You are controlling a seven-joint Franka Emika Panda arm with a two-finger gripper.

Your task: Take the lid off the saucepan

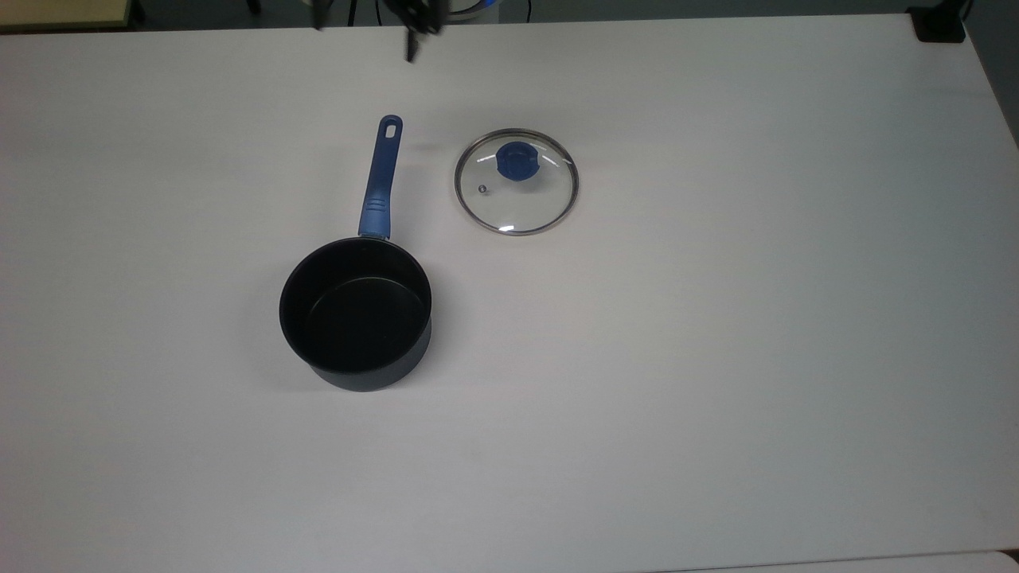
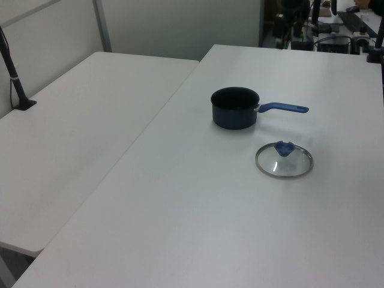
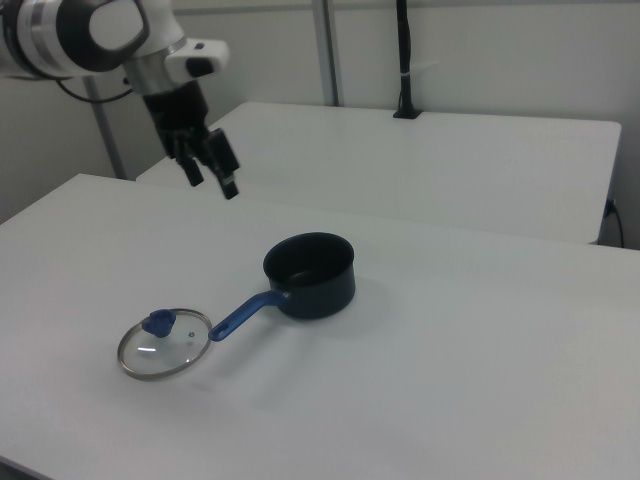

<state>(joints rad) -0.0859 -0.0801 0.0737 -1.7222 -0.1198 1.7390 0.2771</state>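
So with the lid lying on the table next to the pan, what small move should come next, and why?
Probably none beyond parking the arm. The lid lies flat on the table, apart from the open saucepan. The gripper hangs high above the table with its fingers apart and empty, so the removal looks done.

A wide white bench (image 1: 716,358) runs across the frame. In the left view a second white bench (image 2: 72,132) stands beside it on the left, apart by a narrow gap, with a black post (image 2: 13,75) at the far left edge and a grey partition wall (image 2: 180,24) behind.
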